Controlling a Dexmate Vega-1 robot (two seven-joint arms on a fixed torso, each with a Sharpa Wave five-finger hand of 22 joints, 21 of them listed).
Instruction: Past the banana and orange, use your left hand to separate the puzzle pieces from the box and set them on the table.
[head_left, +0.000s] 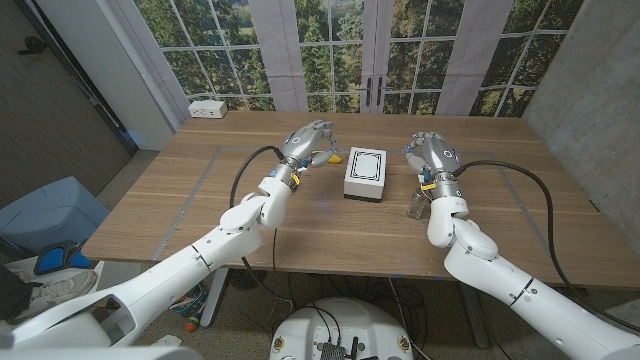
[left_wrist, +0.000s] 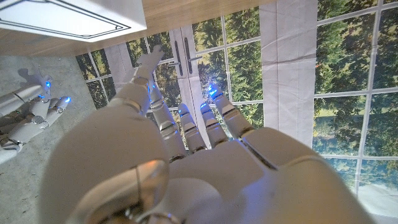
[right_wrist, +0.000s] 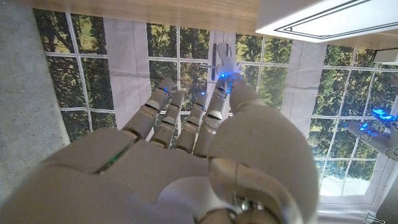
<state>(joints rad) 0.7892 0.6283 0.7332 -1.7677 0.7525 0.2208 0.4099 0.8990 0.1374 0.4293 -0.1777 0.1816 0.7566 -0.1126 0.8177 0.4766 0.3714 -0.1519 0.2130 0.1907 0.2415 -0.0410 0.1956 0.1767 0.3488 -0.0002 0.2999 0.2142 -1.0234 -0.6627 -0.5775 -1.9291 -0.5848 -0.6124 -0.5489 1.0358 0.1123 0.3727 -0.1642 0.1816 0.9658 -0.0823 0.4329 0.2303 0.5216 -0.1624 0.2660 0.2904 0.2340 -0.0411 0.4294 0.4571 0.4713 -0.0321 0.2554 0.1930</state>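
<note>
My left hand (head_left: 305, 143), fingers spread and empty, waits at nine o'clock of the white box (head_left: 366, 174), poised to reach in.

White box (head_left: 365, 174) mid-table between both hands, bare wood either side, yellow item (head_left: 328, 156) beside left hand (head_left: 306, 143)

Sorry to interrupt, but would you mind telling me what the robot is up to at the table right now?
The robot has both arms stretched over the wooden table, one on each side of a white box that sits closed near the middle. The left hand is beside the box's left side, with something yellow just past it, and the right hand is off to the box's right. Neither hand holds anything, and the fingers are apart. The box looks untouched, with no puzzle pieces out yet.
</note>
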